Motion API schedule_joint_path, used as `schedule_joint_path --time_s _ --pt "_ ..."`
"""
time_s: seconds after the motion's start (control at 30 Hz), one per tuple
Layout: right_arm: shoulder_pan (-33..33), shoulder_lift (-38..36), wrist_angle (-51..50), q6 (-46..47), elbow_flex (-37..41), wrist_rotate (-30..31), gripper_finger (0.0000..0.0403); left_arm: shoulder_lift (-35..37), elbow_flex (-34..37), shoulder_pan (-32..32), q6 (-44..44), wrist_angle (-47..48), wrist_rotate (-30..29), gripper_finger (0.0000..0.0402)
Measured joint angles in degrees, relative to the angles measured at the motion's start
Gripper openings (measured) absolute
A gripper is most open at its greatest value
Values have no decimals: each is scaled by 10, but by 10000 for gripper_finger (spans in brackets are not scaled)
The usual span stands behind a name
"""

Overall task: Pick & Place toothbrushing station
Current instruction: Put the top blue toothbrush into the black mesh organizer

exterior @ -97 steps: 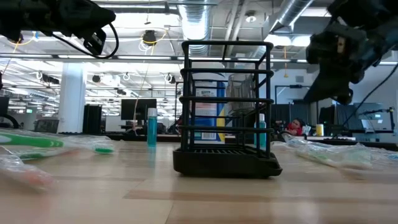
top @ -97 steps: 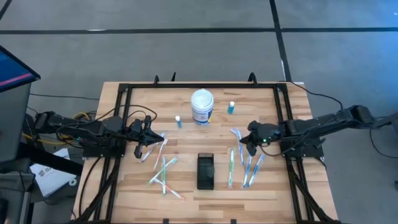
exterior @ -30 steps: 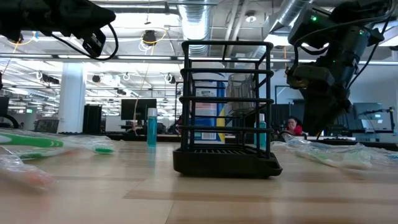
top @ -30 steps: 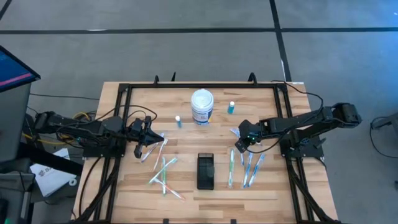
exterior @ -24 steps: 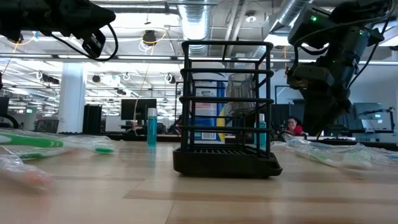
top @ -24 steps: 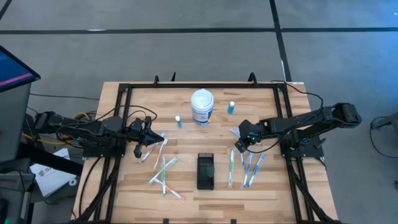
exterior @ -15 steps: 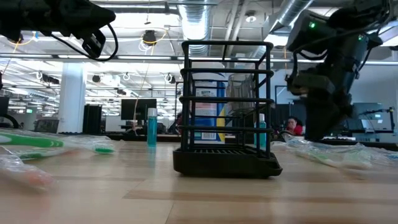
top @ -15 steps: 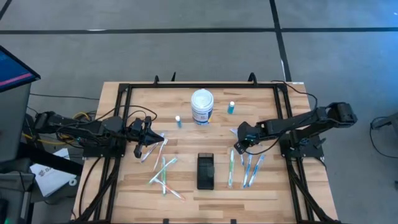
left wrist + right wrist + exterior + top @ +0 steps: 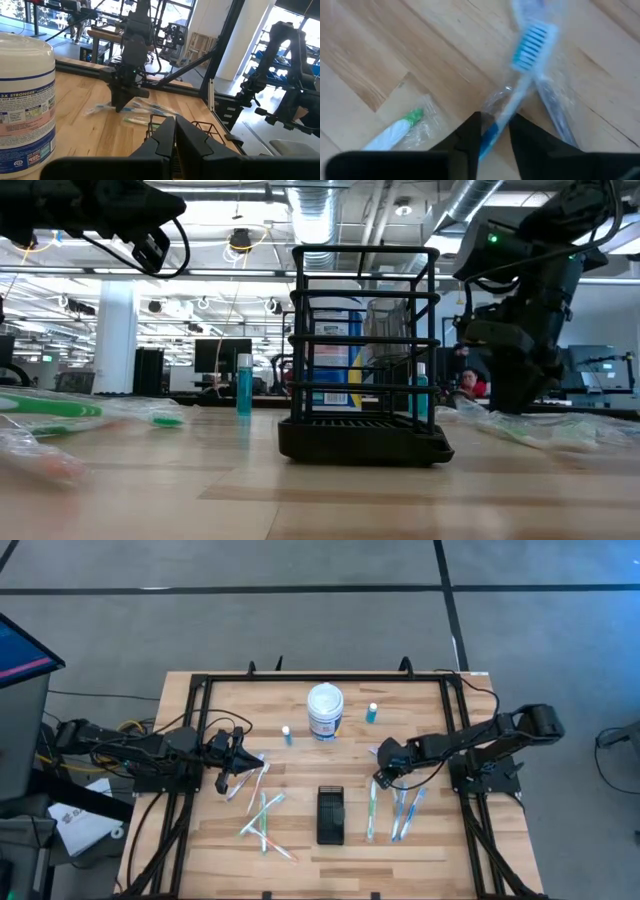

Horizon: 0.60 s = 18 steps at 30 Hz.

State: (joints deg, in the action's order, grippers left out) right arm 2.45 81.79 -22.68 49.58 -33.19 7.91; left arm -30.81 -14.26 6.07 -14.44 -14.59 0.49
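High view has the black slotted toothbrush holder (image 9: 330,814) standing near the front-middle of the wooden table (image 9: 300,705), nothing touching it. The right gripper (image 9: 381,779) is down low over the bunch of wrapped toothbrushes just right of the holder, and in the right wrist view its two dark fingers (image 9: 469,134) sit either side of the handle of a blue-and-white toothbrush (image 9: 522,82) in clear wrap, jaws narrow around it, though I can't tell if they're actually pinching it. A green-tipped toothbrush (image 9: 400,129) lies on the wood just beside that one. The left gripper (image 9: 228,776) hangs over the left side of the table near another scatter of toothbrushes (image 9: 260,816), and the left wrist view shows its fingers (image 9: 167,137) pressed together with nothing between them. The white wipes tub (image 9: 325,710) with the blue label stands at the back-middle, with a small blue bottle (image 9: 372,713) to its right and another little bottle (image 9: 286,734) to its left. Low view puts the holder dead center, upright on the wood
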Motion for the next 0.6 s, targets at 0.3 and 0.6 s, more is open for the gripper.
schedule_joint_path --time_s 0.3,0.6 --pt "1 -24 16 -1 0 -3 16 0 0 0 0 0 0 8" --pt "9 -55 96 -50 0 10 5 0 0 0 0 0 0 8"
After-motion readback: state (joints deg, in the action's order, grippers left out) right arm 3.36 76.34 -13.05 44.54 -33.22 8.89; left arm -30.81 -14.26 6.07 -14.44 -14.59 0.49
